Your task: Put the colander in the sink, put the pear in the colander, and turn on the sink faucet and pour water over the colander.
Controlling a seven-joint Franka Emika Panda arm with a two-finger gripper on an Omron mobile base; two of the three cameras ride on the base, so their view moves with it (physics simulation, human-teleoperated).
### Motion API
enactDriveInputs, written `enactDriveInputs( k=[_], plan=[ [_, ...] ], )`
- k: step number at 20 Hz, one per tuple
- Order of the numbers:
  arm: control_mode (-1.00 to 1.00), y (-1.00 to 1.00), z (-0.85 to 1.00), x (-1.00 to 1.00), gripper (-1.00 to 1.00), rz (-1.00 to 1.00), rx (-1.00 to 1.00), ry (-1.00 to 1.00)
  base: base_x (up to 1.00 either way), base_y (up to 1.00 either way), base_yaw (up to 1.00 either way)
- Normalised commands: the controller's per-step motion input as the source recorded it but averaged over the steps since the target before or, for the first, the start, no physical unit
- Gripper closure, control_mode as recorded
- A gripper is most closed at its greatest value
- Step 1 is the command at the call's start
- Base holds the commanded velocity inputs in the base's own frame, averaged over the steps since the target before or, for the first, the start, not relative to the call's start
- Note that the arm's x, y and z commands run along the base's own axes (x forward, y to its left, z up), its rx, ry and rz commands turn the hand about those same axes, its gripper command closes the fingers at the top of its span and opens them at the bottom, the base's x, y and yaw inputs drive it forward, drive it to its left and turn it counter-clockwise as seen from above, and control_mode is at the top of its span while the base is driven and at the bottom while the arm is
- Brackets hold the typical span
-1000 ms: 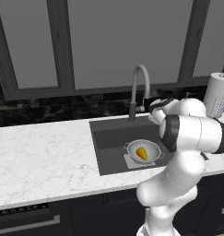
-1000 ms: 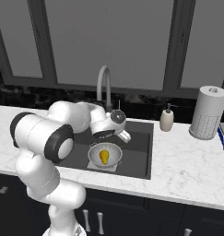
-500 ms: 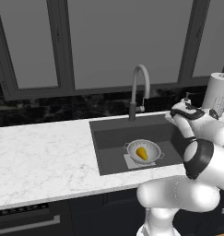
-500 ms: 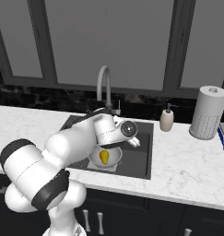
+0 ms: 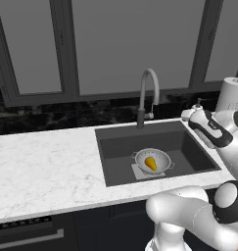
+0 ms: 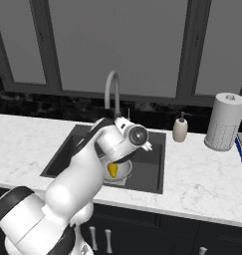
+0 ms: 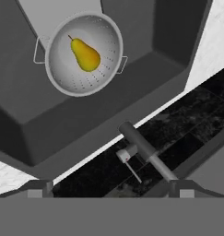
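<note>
**Open gripper above the sink, pear lying in the colander**

The gripper point(image 7: 111, 191) hangs empty with its jaws spread wide; its two dark fingertips point(image 7: 39, 186) rise at the bottom corners of the hand view, far apart, with nothing between them. It is raised above the sink point(image 5: 189, 147), over the right part of the basin, and looks down along the sink faucet point(image 7: 145, 154), whose thin side lever points toward the camera. From the left base view the faucet point(image 5: 147, 93) stands upright at the back rim of the basin, its gooseneck curving forward. The colander point(image 5: 153, 161) sits on the sink bottom, partly over the pale square patch, well below the gripper. The pear point(image 5: 150, 163) lies on its side inside the colander. On the marble counter point(image 6: 202, 174) right of the sink stand a cream soap dispenser point(image 6: 180, 129) and a paper towel roll point(image 6: 224, 122).
</note>
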Motion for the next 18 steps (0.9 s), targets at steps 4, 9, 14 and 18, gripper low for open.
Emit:
enactDriveInputs(
  k=[4,9,14,18],
  plan=[
    [-1.00,0.00,0.40,0.00,-1.00,-0.05,0.00,0.00,0.00,0.00,0.00],
    [-1.00,-0.02,0.07,-0.01,-1.00,-0.17,0.10,0.02,0.00,0.00,0.00],
    [-1.00,-0.07,0.34,-0.11,-1.00,-0.16,0.24,0.00,0.00,0.00,0.00],
    [-1.00,-0.14,0.44,-0.15,-1.00,-0.22,0.34,0.08,0.00,0.00,0.00]
  ],
)
